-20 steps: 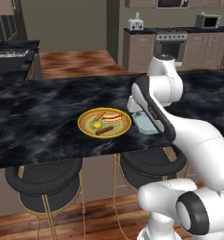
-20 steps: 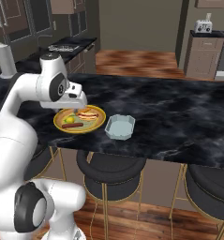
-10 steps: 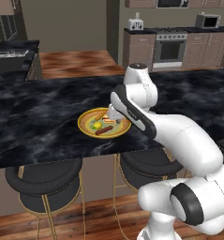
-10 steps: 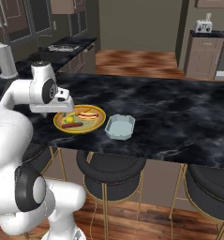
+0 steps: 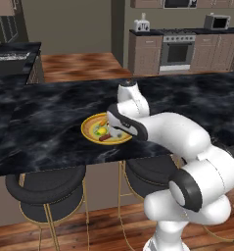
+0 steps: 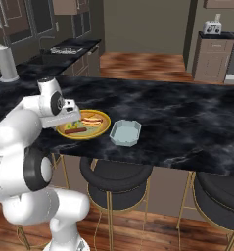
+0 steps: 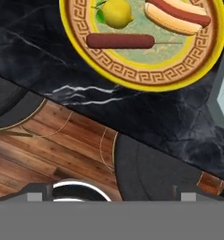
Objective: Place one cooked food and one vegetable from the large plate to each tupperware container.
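Golden-yellow round plate (image 7: 205,56) with pale green centre, near the black marble tabletop (image 6: 187,122) edge; on it a brown sausage (image 7: 120,41), hot dog in bun (image 7: 176,16), yellow lemon-like piece (image 7: 117,13). Pale blue-grey rectangular tub (image 6: 125,133) just beside, seemingly bare. Claw (image 5: 114,128) short of plate, jaws wide apart, holding nothing. Probably reaching to pick; next: descend over one food, close.

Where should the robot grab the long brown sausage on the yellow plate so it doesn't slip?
Probably around the middle of the sausage, coming straight down from above. It lies flat on the large plate, long and thin, so fingers should close across its narrow width. A thin stick pokes from one end, near the hot dog, too skinny to pinch.
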### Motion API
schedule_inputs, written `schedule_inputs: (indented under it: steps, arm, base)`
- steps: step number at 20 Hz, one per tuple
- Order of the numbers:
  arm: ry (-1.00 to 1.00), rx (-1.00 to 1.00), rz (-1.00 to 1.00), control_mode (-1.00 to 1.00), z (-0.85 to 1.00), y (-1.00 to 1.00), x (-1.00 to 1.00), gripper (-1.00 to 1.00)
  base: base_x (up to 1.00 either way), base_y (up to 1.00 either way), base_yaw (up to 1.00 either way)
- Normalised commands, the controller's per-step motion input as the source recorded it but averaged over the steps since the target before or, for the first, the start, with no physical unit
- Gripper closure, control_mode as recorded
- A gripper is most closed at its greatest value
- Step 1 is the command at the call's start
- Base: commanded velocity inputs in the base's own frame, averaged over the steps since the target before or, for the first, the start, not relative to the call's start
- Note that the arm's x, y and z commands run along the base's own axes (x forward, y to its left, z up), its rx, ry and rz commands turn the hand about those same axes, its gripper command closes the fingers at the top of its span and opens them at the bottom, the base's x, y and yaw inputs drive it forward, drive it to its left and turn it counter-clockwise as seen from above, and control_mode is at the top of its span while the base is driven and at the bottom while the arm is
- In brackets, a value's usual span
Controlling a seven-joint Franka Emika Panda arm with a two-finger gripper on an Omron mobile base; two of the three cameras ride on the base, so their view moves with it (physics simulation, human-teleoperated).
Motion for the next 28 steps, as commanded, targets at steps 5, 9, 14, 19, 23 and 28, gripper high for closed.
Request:
schedule_inputs:
  steps: [5,9,14,19,23,28]
  arm:
    - [0.01,-0.10,0.16,-1.00,-0.18,0.10,0.37,-1.00]
    - [0.01,0.10,-0.16,-1.00,0.02,0.00,0.08,-1.00]
    - [0.00,0.16,-0.42,-1.00,-0.05,0.05,0.05,-1.00]
    - [-0.01,0.26,-0.68,-1.00,-0.28,0.01,0.32,-1.00]
    - [-0.04,0.42,-0.62,-1.00,-0.11,0.00,0.34,-1.00]
    - [0.00,0.17,-0.40,-1.00,-0.22,0.00,0.14,-1.00]
  base:
    - [0.00,0.00,0.00]
    - [0.00,0.00,0.00]
    - [0.00,0.00,0.00]
    - [0.00,0.00,0.00]
    - [0.00,0.00,0.00]
    - [0.00,0.00,0.00]
